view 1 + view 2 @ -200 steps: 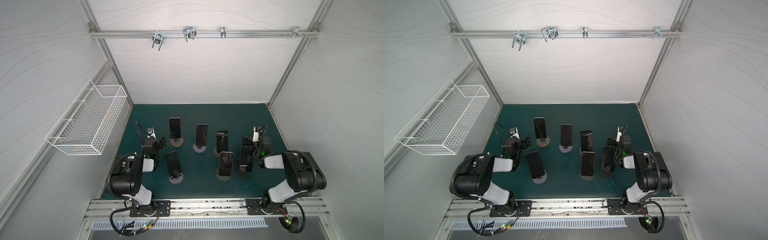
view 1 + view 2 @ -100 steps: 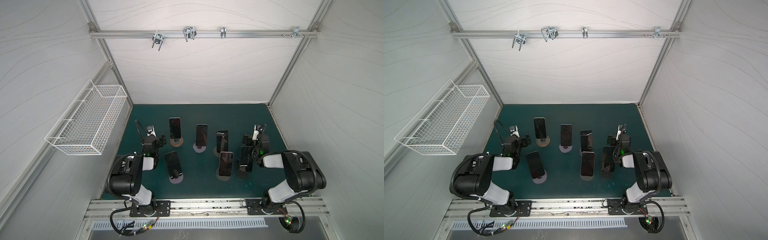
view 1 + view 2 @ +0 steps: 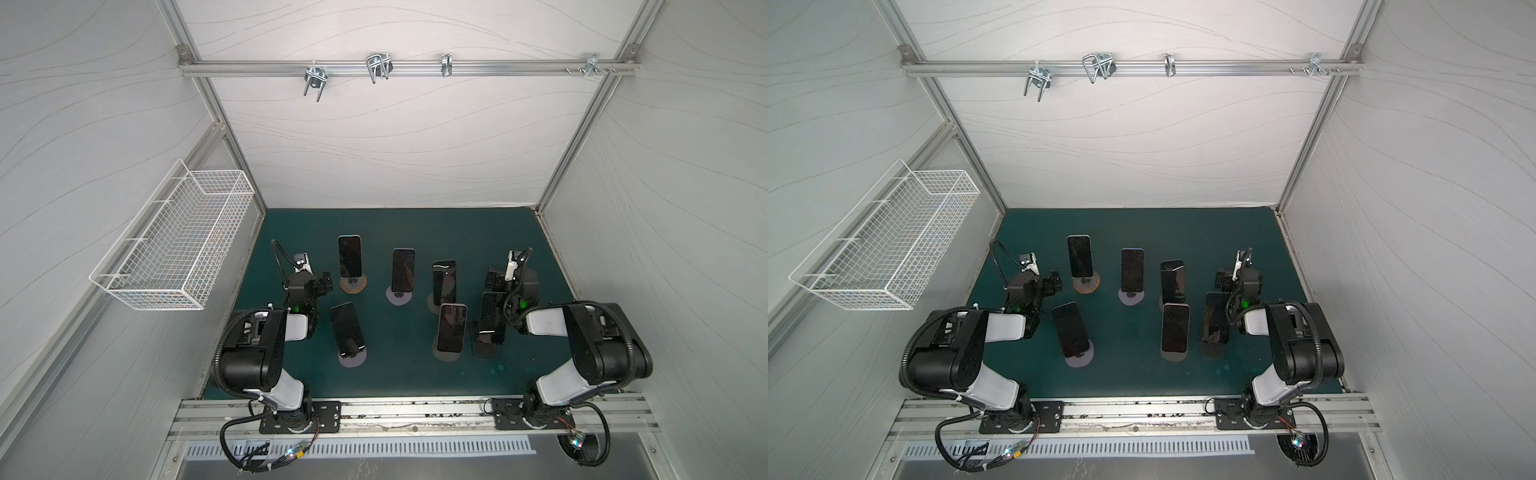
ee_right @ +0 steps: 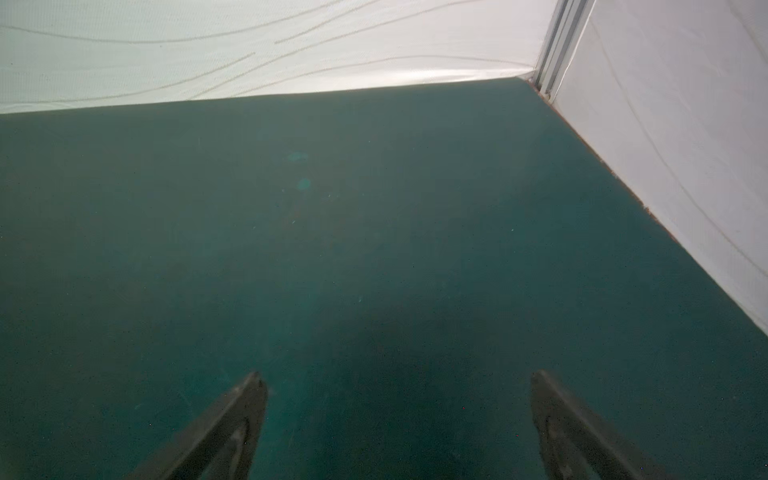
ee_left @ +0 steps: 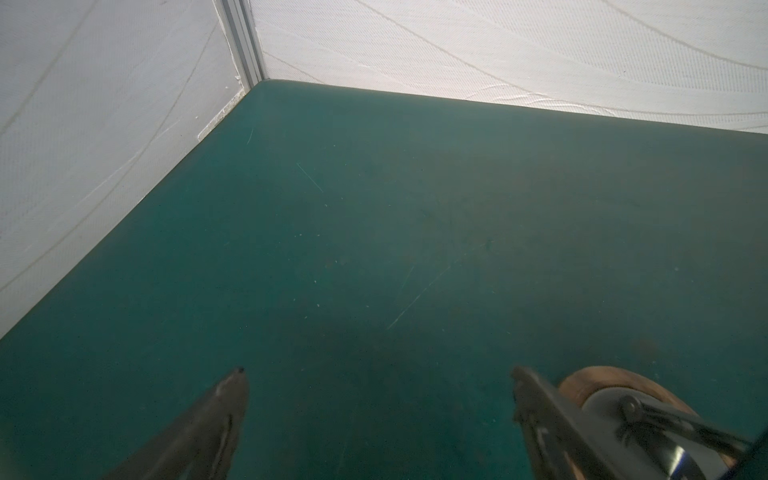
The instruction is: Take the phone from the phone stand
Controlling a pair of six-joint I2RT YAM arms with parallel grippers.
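Scuffed teal mat [image 3: 395, 232] bears glossy phone [image 3: 350, 262] on round wooden stand [image 3: 360, 285].

bkgd: white fabric walls [image 3: 395, 137] enclosing cell on alu frame [image 3: 229, 145] | teal mat [image 3: 415, 224] covering floor | wire basket [image 3: 178, 249] hanging on L wall | rail [image 3: 415, 71] w/ metal hooks [image 3: 378, 66] running across back wall | light coming thru diffuse
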